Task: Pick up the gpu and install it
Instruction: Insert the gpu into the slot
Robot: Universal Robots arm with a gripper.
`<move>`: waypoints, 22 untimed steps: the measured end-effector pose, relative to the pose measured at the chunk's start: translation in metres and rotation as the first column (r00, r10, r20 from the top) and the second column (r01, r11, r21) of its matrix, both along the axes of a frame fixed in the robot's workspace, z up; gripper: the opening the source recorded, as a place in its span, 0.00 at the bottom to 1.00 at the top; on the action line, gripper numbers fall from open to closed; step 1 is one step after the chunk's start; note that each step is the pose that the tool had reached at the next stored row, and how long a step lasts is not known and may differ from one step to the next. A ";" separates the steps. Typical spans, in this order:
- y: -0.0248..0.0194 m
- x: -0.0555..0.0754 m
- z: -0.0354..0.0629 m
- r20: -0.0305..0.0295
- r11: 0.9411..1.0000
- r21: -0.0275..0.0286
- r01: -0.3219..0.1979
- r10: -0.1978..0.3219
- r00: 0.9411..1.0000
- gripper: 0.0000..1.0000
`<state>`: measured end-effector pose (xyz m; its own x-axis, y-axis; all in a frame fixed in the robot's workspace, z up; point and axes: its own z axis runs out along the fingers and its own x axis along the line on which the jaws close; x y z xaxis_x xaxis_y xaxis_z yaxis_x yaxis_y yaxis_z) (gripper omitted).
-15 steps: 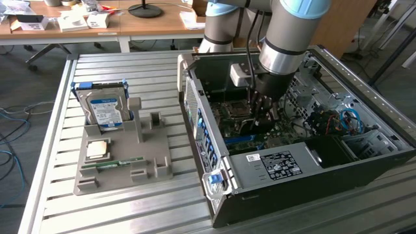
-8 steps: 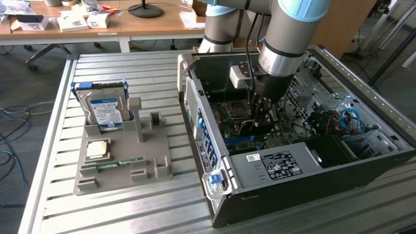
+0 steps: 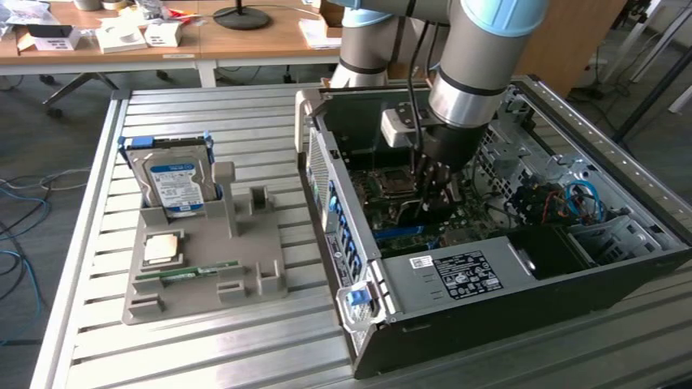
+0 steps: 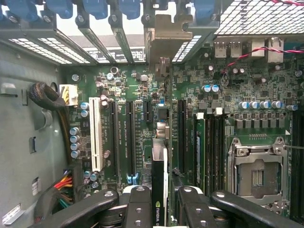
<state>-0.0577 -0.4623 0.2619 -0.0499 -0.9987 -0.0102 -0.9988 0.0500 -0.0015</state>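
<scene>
1. Exterior view: the open computer case (image 3: 605, 267) lies on its side on the slatted table (image 3: 216, 356), along the table's edge at the exterior view's right. This leaves the motherboard (image 3: 395, 212) facing up, so the arm can reach it from above.
2. The hand (image 3: 433, 194) is deep inside the case, just above the motherboard, with its fingers pointing straight down. That looks like the pose for pressing a card into a slot.
3. Near the table's opposite edge, a grey fixture tray (image 3: 259, 279) holds the hard drive (image 3: 178, 185) upright. A RAM stick (image 3: 200, 271) and a CPU chip (image 3: 162, 245) lie flat on it, well apart from the work.
4. Wrist view: the hand (image 4: 161, 206) is closed narrowly on the gpu (image 4: 159, 180). It holds the card edge-on so that its lower edge can meet a slot.
5. The card's metal bracket (image 4: 164, 33) reaches the rear slot openings of the case, below the blue retention clips (image 4: 95, 7).
6. Long black expansion slots (image 4: 130, 137) lie just beside the card on either side. Whether the card is seated cannot be told.
7. Further off are a white PCI slot (image 4: 95, 135), the cable bundle (image 4: 47, 99), the RAM slots (image 4: 213, 142) and the CPU socket (image 4: 256, 175). None of them crosses the card's line.
</scene>
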 end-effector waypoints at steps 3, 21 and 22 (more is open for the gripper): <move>-0.0001 0.000 0.0001 0.000 1.000 0.000 -0.001 0.001 1.000 0.26; 0.0009 -0.001 -0.0029 0.002 1.000 0.000 -0.024 0.024 1.000 0.26; 0.0010 -0.001 -0.0029 0.002 1.000 0.000 -0.024 0.024 1.000 0.26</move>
<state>-0.0591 -0.4613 0.2590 -0.0257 -0.9996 -0.0101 -0.9997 0.0258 -0.0032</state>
